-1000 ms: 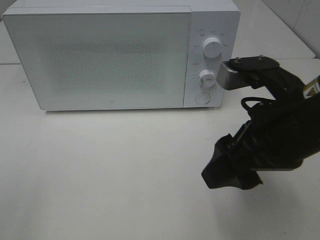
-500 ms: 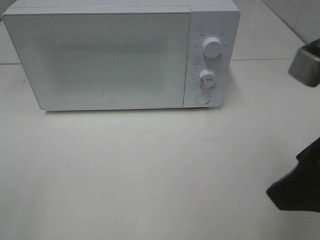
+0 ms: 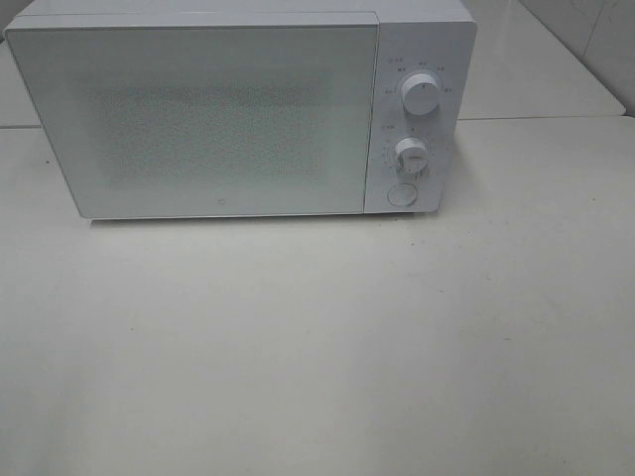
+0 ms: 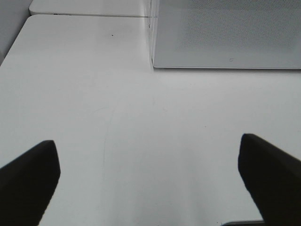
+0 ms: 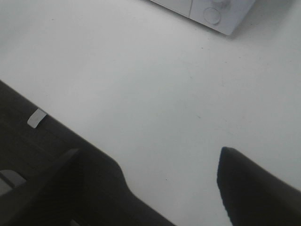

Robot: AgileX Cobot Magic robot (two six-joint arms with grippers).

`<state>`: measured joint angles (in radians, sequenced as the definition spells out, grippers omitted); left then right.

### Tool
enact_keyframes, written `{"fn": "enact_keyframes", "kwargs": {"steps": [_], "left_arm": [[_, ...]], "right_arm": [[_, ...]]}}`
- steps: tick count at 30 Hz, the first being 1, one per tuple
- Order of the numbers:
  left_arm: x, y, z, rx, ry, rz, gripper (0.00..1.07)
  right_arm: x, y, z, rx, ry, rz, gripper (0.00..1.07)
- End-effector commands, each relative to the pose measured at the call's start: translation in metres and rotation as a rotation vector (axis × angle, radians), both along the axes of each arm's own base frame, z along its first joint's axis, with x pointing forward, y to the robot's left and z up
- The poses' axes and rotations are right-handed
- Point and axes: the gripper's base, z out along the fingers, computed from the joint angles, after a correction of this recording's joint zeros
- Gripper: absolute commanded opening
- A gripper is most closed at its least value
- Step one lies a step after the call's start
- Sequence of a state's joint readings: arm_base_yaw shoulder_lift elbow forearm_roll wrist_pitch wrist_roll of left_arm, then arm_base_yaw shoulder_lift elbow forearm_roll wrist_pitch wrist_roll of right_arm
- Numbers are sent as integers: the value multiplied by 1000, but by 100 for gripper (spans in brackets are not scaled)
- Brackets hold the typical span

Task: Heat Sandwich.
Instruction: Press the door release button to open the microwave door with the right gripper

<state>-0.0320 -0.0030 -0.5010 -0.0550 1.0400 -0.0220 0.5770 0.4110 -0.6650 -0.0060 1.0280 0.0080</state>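
Observation:
The sandwich is out of view in every frame. A white microwave [image 3: 198,119] stands at the back of the table with its door shut; its control panel carries an upper knob [image 3: 421,96], a lower knob [image 3: 410,154] and a round button [image 3: 401,194]. Neither arm shows in the exterior high view. My left gripper [image 4: 146,155] hovers open over bare table, facing the microwave's [image 4: 225,33] front left corner, with nothing between its fingers. My right gripper [image 5: 155,155] is open and holds nothing, some way back from the microwave's control panel [image 5: 211,12].
The pale table [image 3: 317,347] stretches in front of the microwave. A seam between two tabletops [image 3: 556,117] runs behind, at the right. A second tabletop [image 4: 84,7] lies beyond the microwave's left side.
My right arm, which stood by the lower knob a second ago, has drawn back to the right and left the exterior high view. The microwave has not changed.

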Motion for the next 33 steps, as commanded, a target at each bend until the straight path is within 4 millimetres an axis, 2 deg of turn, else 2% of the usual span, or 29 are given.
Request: {"fn": "enact_keyframes", "kwargs": {"steps": [1,8,20,33], "left_arm": [[-3,-1,-1,-13,-30,-2,98],[-3,-1,-1,-13,-30,-2,98],[-3,-1,-1,-13,-30,-2,98],[-3,0,-1,-11,-24,0,98]], "right_arm": [[-11,-12,-11,21,-41,-106,75],[-27,-24,-31,59,-129,-260,75],[-55,-31,-39,102,-258,-412,75],[-55,-31,-39,96,-257,-439,75]]}}
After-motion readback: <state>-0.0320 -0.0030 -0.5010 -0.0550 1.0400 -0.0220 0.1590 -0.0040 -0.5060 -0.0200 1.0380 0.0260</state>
